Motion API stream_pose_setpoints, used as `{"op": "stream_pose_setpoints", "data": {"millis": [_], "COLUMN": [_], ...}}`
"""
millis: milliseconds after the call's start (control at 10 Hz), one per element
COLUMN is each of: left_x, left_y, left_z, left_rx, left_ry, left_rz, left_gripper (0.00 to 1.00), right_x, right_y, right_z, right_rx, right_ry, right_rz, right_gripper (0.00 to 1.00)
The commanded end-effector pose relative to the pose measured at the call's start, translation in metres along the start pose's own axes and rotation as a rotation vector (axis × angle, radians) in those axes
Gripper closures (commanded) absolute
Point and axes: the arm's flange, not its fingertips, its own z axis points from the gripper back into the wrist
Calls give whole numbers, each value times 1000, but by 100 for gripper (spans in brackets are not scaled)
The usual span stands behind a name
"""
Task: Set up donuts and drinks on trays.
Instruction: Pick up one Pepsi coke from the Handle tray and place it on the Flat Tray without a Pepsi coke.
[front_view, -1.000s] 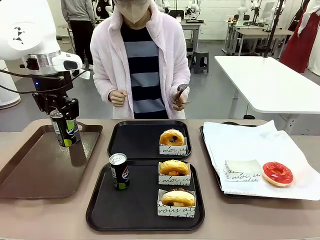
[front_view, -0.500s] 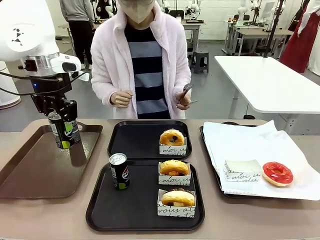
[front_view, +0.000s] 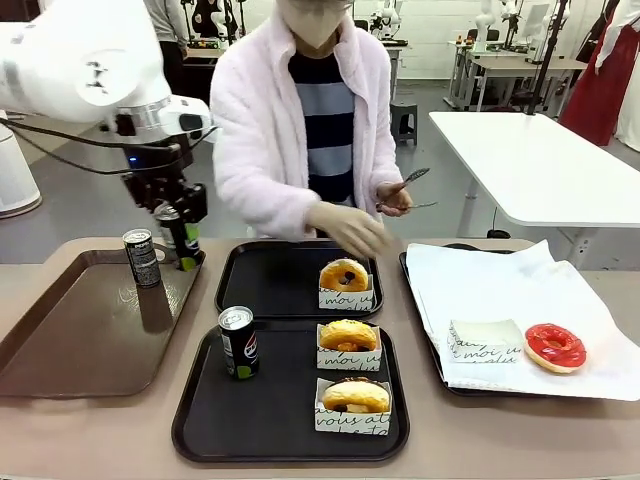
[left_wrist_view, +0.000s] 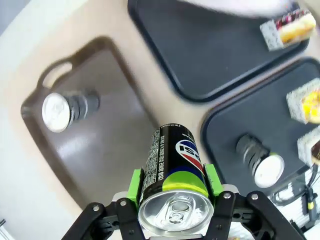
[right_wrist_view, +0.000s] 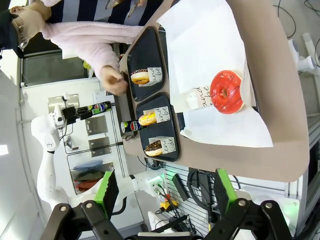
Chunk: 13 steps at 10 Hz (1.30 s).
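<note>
While clamped near its top between the green pads of the left gripper, lifted clear of the table and roughly upright over the far corner of the brown tray, just beside the far black tray: green-banded can. Probably light, stiff yet thin-walled, glossy and apt to slip; best taken across the cylindrical wall, below the silver rim, with a firm but undenting squeeze. Second can standing on the brown tray; third can on the near black tray beside two donuts; single donut on the far black tray, near a person's hand. Right gripper spread wide, empty.
</note>
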Motion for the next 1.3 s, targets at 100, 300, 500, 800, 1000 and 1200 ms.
{"op": "stream_pose_setpoints", "data": {"millis": [100,300,500,800,1000,1200], "left_x": [10,-60,-93,-93,-88,-86], "left_y": [-2,9,12,11,15,16], "left_z": [-2,18,29,28,28,28], "left_rx": [-28,-44,-41,-38,-42,-39], "left_ry": [41,118,105,101,102,101], "left_rz": [-10,-99,-127,-121,-109,-102], "left_gripper": [42,42,42,42,42,42], "right_x": [1,1,1,1,1,1], "right_y": [1,1,1,1,1,1], "right_z": [0,0,0,0,0,0], "right_rx": [19,19,19,19,19,19], "right_ry": [-5,-5,-5,-5,-5,-5], "right_rz": [4,4,4,4,4,4], "right_gripper": [0,0,0,0,0,0]}}
